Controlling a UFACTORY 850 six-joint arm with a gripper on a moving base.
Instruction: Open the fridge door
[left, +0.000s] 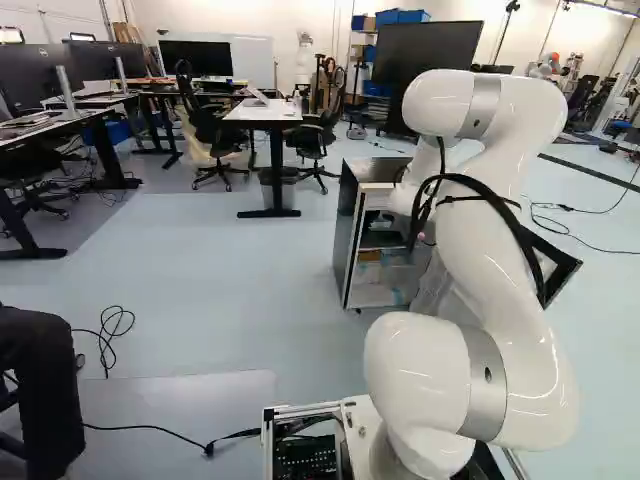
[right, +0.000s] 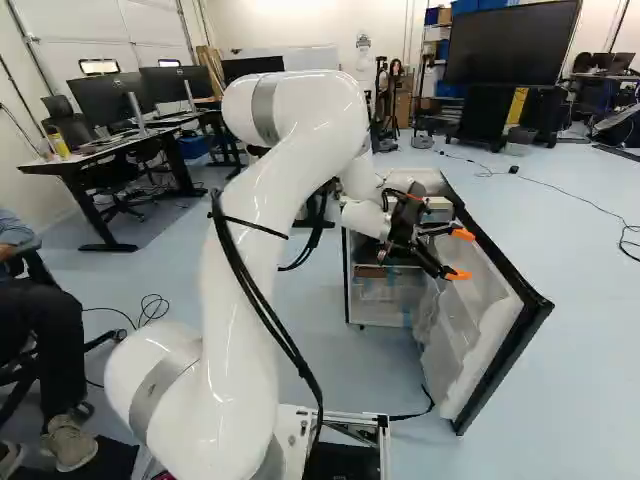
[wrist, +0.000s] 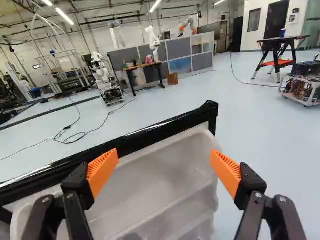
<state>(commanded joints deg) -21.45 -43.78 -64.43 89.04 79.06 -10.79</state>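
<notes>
Our white arm (right: 235, 250) looms nearest in both base views. We hold the gripper (right: 460, 255) with fingers spread, near the inner side of the fridge door (right: 485, 325), open beside the fridge (left: 347, 220).

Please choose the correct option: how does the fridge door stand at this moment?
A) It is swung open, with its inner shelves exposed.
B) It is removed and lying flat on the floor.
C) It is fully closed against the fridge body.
A: the door is swung out from the fridge body, and its pale inner shelves are in plain sight.
</notes>
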